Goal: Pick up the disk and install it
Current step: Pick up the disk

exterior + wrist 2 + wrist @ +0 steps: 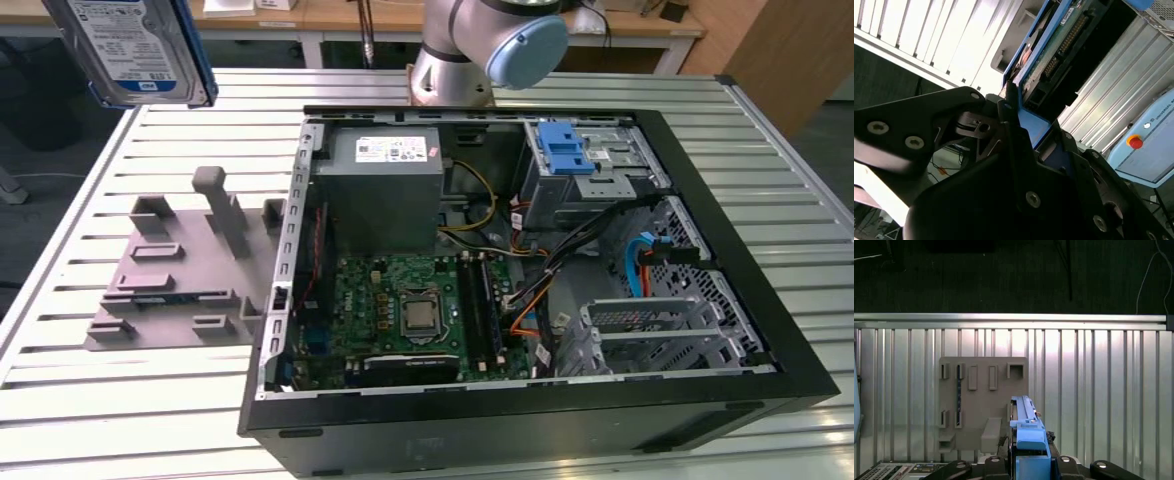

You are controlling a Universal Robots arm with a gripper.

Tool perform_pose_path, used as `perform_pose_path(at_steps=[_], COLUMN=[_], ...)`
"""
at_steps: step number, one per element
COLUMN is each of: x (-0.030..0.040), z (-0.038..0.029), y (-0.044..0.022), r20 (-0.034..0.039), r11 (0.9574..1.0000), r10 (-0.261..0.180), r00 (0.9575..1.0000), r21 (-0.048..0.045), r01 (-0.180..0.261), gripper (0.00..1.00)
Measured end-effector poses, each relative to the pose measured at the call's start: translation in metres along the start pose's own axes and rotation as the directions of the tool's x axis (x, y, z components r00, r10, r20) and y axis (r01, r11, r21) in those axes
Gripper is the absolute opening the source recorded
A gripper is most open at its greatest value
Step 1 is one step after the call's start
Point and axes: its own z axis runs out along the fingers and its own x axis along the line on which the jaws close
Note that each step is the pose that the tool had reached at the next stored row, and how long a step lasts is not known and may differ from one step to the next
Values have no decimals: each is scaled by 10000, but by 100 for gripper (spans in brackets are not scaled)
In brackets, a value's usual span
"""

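One disk hangs clamped in the end effector above the worktop, at eleven o'clock from the open computer case.

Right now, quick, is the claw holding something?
Claw: closed, holding the disk up in the air.

pincer: black, closed onto the blue rail of the disk | disk: held off the surface, green circuit board and dark connector showing | behind: slatted metal counter | beyond the counter: pale blue box with red button
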Motion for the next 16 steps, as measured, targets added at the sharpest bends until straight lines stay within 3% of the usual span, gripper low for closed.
perform_pose_path(at_steps=[16], x=[0], z=[0], y=[-49], r20=[0], r11=[10000], r10=[0], r00=[10000], r21=[0], r01=[0], gripper=[36])
